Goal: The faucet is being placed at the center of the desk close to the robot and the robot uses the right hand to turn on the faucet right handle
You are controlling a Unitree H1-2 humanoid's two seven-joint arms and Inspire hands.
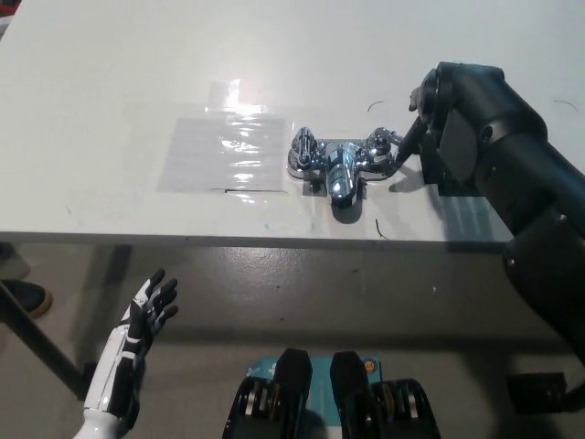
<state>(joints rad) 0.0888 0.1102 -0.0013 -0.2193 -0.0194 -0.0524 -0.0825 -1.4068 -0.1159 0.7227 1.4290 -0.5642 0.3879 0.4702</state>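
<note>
My right hand [428, 117] sits just beside the faucet's right handle [379, 142], coming in from the surface's right side. It is angled down toward the handle; it is open, not closed on it, at most touching with a finger. The forearm runs back past the near edge.

The faucet [338, 166] stands mid-surface [110, 91] near the near edge, spout [340, 183] pointing at me and left handle [302, 146] free. Looks like chrome: rigid, heavy, slick, so I judge slipping is likely. The best contact is at the end of the right handle's lever, pushed round with a finger. A clear plastic sheet [224, 151] lies flat toward the left edge. My left hand [146, 311] rests below the near edge, fingers apart, holding nothing.
</note>
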